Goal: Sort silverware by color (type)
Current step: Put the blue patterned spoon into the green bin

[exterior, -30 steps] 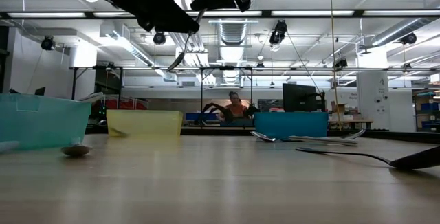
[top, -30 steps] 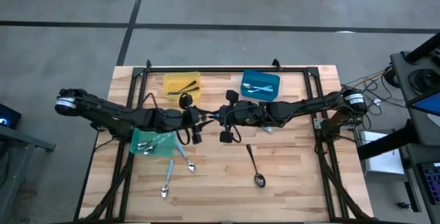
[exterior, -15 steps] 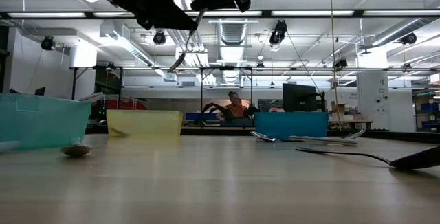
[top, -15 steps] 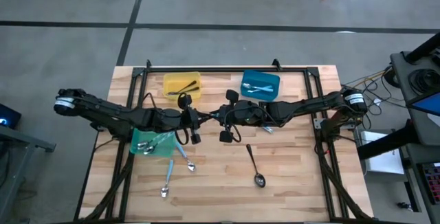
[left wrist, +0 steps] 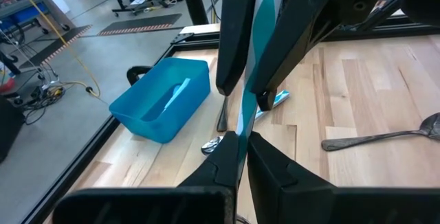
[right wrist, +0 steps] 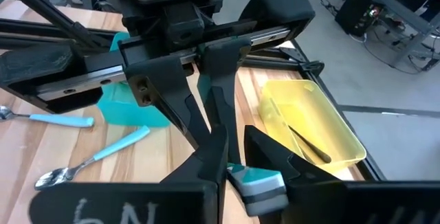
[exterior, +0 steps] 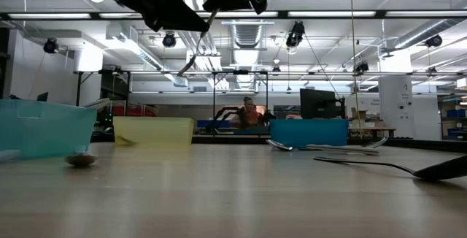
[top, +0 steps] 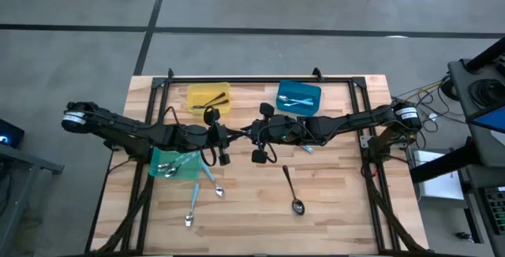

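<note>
Worktop (top: pixel 331 202): nothing on it has moved, and the green bin (top: pixel 175 165), yellow bin (top: pixel 208 97) and blue bin (top: pixel 299 96) are all where they were. Both arms are still nose to nose over mid-worktop, well above the surface. The only change is in the left gripper (left wrist: pixel 243 145): a second ago its fingers stood wide, now they're clamped on the light-blue-handled utensil (left wrist: pixel 249 93), which hangs in the air between the two grippers. The right gripper (right wrist: pixel 230 141) is on the same handle further up, and I can't tell if it's gripping or letting go. This reads as a mid-air handover, right to left, with release as the next step. Risk is the piece twisting or slipping if the right lets go unevenly. Still loose on the worktop are a dark spoon (top: pixel 292 190), two blue-handled spoons (top: pixel 213 182), and another blue-handled utensil and a dark-handled one near the blue bin.
</note>
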Robot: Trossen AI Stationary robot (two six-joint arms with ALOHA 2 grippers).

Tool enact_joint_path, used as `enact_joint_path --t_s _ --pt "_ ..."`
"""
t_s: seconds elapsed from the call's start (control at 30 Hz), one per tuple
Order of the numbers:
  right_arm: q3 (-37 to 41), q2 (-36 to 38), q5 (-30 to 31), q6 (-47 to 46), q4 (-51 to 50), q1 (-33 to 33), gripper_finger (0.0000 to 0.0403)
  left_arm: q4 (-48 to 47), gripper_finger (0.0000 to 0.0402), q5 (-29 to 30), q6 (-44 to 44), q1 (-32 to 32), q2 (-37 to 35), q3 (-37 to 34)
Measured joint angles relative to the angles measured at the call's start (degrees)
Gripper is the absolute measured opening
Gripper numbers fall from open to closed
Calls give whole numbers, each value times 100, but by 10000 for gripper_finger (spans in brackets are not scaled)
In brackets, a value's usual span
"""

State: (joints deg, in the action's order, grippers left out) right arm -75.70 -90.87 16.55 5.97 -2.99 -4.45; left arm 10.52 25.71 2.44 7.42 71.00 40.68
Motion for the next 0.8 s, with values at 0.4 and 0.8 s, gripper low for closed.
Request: enact_joint_path --t_s 0.4,0.8 --pt "0 18 -54 -187 -253 -2 154 -233 0 47 -37 -4 -129 -4" --pt "4 584 -3 -206 -937 -2 217 -1556 0 25 -475 17 -957 126"
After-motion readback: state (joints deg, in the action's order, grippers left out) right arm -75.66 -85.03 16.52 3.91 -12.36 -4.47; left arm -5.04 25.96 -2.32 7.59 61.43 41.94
